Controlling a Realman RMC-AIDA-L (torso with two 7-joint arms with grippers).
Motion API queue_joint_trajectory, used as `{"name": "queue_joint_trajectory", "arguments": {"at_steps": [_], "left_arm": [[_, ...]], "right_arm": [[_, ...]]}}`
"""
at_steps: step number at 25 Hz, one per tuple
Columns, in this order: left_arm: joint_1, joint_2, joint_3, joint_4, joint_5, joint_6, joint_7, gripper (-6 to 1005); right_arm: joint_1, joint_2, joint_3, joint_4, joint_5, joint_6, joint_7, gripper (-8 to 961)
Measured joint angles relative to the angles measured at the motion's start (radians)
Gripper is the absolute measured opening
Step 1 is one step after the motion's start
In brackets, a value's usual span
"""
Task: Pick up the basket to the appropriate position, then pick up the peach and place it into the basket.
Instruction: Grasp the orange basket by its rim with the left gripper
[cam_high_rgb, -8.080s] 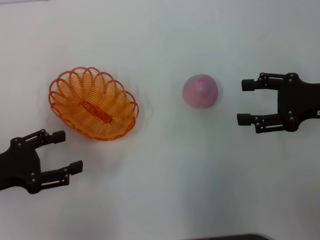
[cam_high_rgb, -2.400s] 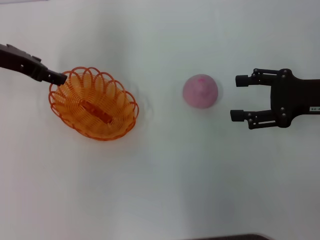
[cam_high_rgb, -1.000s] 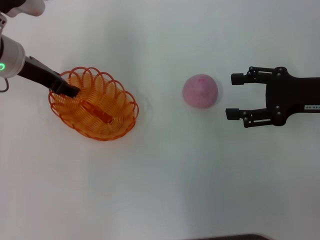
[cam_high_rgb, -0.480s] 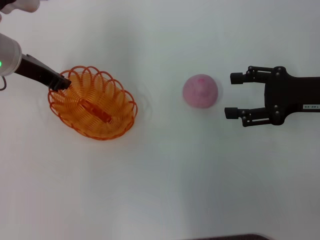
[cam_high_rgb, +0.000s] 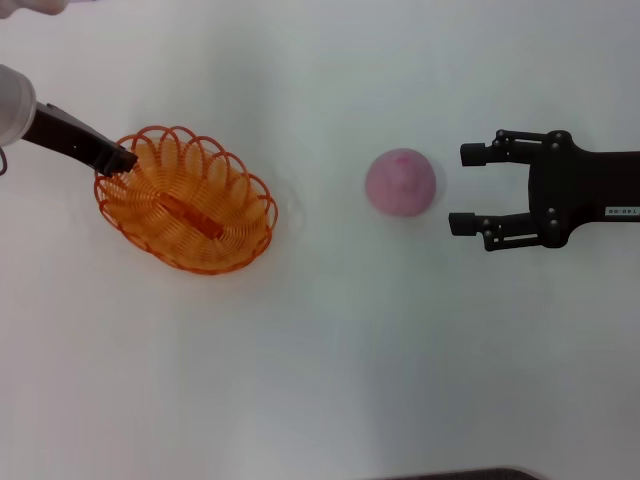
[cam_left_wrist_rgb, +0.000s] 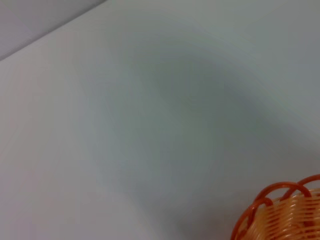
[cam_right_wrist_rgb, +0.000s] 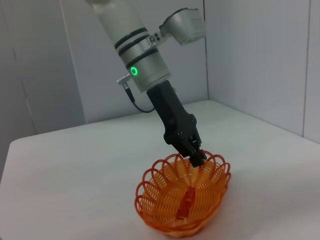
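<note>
The orange wire-weave basket (cam_high_rgb: 186, 200) lies on the left of the white table (cam_high_rgb: 330, 350). My left gripper (cam_high_rgb: 120, 160) comes in from the far left and is shut on the basket's far-left rim. In the right wrist view the left gripper (cam_right_wrist_rgb: 198, 158) pinches the looped rim from above, and the basket (cam_right_wrist_rgb: 182, 200) looks slightly tipped. A bit of the basket's rim (cam_left_wrist_rgb: 280, 210) shows in the left wrist view. The pink peach (cam_high_rgb: 401, 183) sits right of centre. My right gripper (cam_high_rgb: 462, 188) is open just to the right of the peach, not touching it.
Bare white tabletop lies between the basket and the peach and across the whole near half. A dark edge (cam_high_rgb: 450, 474) shows at the table's near side. Grey walls (cam_right_wrist_rgb: 260, 55) stand behind the table in the right wrist view.
The left gripper has closed on the basket's rim, and the basket has shifted slightly away from me. The right gripper and the peach have stayed put over the last half second.
</note>
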Motion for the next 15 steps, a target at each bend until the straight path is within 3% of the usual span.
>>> {"name": "queue_joint_trajectory", "arguments": {"at_steps": [10, 15], "left_arm": [[0.001, 0.001, -0.094, 0.019, -0.005, 0.059, -0.006, 102], [-0.002, 0.024, -0.18, 0.02, -0.065, 0.119, -0.007, 100]], "right_arm": [[0.005, 0.0, 0.0, 0.0, 0.0, 0.003, -0.001, 882], [0.014, 0.0, 0.0, 0.0, 0.001, 0.004, 0.0, 882]]}}
